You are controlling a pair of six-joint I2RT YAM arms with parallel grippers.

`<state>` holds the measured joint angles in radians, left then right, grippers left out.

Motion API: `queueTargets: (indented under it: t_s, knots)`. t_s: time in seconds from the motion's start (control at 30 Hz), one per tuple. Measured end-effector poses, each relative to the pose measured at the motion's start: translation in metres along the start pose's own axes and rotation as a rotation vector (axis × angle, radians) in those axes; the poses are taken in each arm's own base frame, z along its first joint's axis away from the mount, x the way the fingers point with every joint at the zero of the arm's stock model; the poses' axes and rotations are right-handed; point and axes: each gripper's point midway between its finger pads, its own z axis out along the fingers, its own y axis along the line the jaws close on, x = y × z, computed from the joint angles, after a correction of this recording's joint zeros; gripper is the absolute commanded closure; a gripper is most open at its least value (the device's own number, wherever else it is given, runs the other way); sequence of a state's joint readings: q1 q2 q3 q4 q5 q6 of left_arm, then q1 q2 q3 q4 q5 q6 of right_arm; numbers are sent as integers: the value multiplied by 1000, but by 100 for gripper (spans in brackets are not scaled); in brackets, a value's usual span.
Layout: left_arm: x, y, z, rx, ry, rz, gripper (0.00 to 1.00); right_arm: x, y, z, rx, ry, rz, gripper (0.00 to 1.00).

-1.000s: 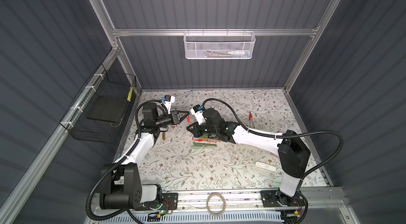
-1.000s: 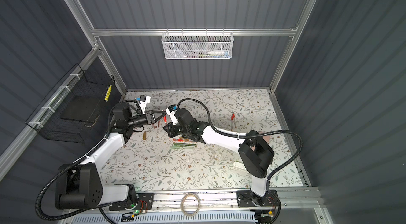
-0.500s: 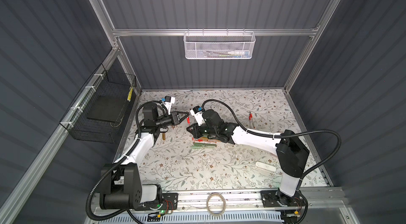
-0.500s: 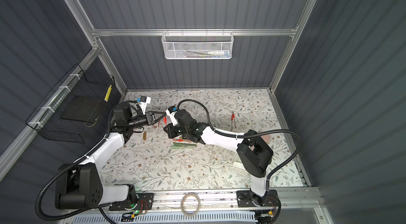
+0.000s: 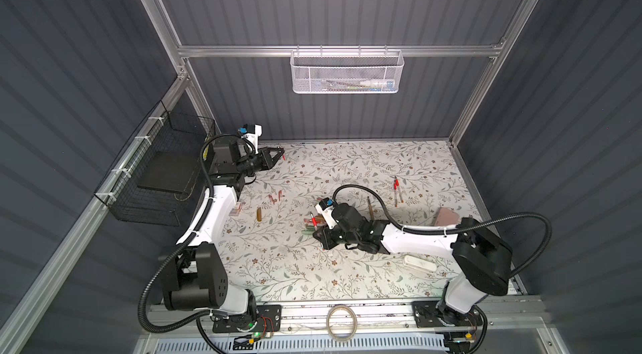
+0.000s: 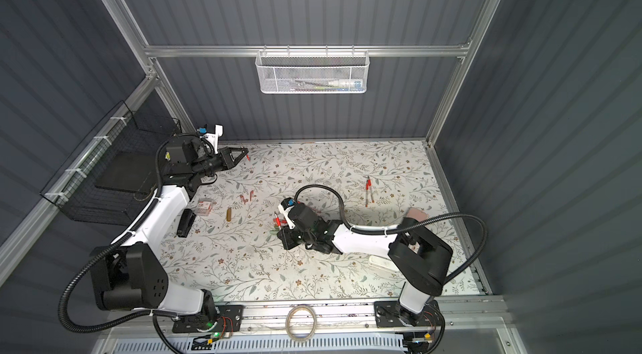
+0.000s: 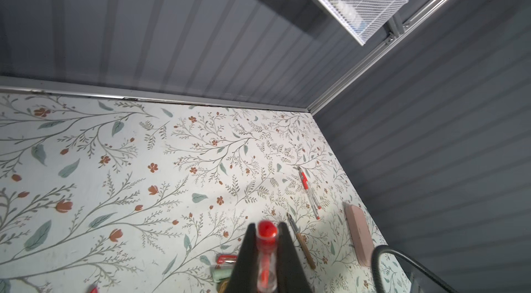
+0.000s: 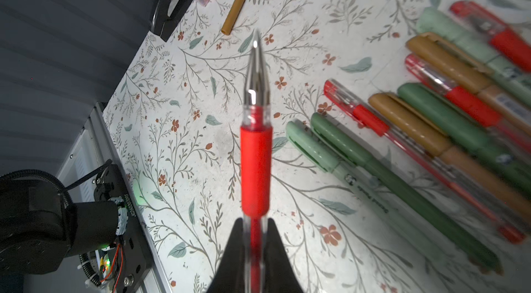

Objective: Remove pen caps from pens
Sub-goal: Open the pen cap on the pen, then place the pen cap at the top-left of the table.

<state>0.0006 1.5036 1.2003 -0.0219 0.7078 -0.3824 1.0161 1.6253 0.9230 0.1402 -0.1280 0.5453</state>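
- Left gripper (image 5: 280, 153) hangs over the far-left corner of the tabletop (image 5: 347, 286). Its jaws are pressed onto a small clear cap with a red end (image 7: 266, 260), seen end-on in the left wrist view. The cap also shows as a red speck at the jaw tips in both top views.
- Right gripper (image 8: 255, 224) is low over the middle of the tabletop, pointing left. Its jaws pinch the clear barrel of a red-grip pen (image 8: 255, 162). This pen has no cap on; its bare metal tip points away from the jaws, clear of the surface.
- Pile of pens (image 8: 431, 133) lies just beside the right gripper on its far side. These are olive-green, pale-green, mustard-brown and clear-and-red sticks, roughly parallel and touching one another, caps on as far as I can tell.
- Loose mustard cap (image 5: 259, 214) lies alone left of centre. Two small red caps (image 5: 276, 196) lie just beyond it, farther from the camera.
- Two clear-and-red pens (image 5: 397, 192) lie side by side at far right. A brown pen (image 5: 370, 208) lies between them and the pile, with its tip exposed in the left wrist view.
- Pink case (image 5: 446, 216) sits at the right edge. White case (image 5: 418, 263) sits nearer, partly under the right arm.
- Small clear box (image 6: 204, 206) and a black object (image 6: 186, 223) lie beside the left arm.
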Motion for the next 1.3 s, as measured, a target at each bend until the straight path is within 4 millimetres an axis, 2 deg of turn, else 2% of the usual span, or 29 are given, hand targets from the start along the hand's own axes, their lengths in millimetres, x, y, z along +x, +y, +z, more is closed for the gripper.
queueTargets:
  t_s: [0.07,0.2,0.4,0.53,0.67,0.87,1.1,1.2,1.3]
  knots:
    - [17,21,12,-52,51,-50,100,-9,-1,-10,9,-33,2,100]
    - [65,69,33,-179,186,-161,100,-21,-10,-32,41,-90,14,100]
    - [127,117,52,-343,353,-202,100,-16,-37,-55,125,-102,39,100]
    - [153,143,62,-416,439,-215,100,-10,-49,-73,160,-116,50,100]
    - [163,157,70,-448,485,-212,100,-8,-60,-88,187,-135,63,100]
    - [161,168,70,-498,493,-175,99,3,-80,-103,228,-144,88,100]
    - [167,179,73,-523,514,-171,80,9,-95,-108,266,-140,108,100]
    - [166,179,73,-525,516,-165,66,11,-102,-110,288,-127,111,100]
    - [163,178,73,-525,511,-159,62,11,-111,-116,316,-119,123,100]
